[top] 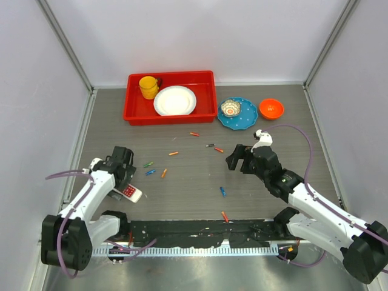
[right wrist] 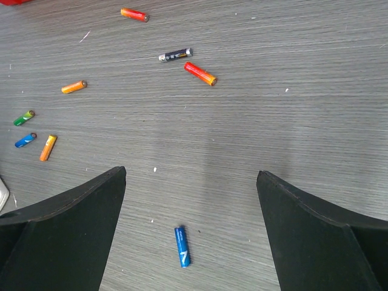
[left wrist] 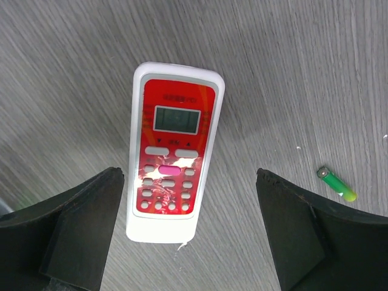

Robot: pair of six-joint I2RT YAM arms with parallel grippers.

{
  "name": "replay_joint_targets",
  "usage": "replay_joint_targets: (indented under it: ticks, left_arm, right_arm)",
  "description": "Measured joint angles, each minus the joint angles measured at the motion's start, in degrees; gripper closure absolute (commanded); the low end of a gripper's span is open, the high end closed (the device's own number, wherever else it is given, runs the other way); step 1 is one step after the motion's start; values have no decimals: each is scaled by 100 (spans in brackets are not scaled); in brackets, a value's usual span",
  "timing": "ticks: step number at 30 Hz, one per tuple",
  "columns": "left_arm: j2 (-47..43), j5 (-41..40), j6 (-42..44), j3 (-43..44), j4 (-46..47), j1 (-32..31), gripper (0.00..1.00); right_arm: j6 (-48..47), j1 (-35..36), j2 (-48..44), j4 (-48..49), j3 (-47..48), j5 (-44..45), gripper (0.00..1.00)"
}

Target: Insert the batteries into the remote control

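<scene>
The remote control [top: 131,193] lies face up on the grey table at the left. In the left wrist view it [left wrist: 173,157] shows its red button panel, between my fingers and closer to the left one. My left gripper [top: 123,161] [left wrist: 190,176] is open above it and holds nothing. Several batteries lie scattered mid-table: an orange one [top: 173,153], a green one [top: 148,163] [left wrist: 337,183] and a blue one [top: 223,191] [right wrist: 182,247]. My right gripper [top: 239,159] [right wrist: 191,173] is open and empty above the table, with the blue battery below it. A red battery [right wrist: 200,73] and a dark battery [right wrist: 176,55] lie farther off.
A red tray [top: 171,75] at the back holds a yellow cup [top: 148,86] and a white plate [top: 175,100]. A blue plate [top: 245,122] with a small bowl and an orange bowl [top: 271,108] stand at the back right. A black strip [top: 200,233] runs along the near edge.
</scene>
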Motion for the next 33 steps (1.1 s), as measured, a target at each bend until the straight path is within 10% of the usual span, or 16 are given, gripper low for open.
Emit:
replay_joint_targets:
  ticks: [21,28,33]
  left_arm:
    - [789,131,229,-142,726,459,27]
    - [835,127,413,-164,715,472,51]
    - [815,199,595,-214,796,514,88]
  right_arm:
    - [-7,0,260,-9,72,-24,5]
    - [-7,0,260,-11,98,-24,5]
    - [-7,0,258,-42,144,-24,6]
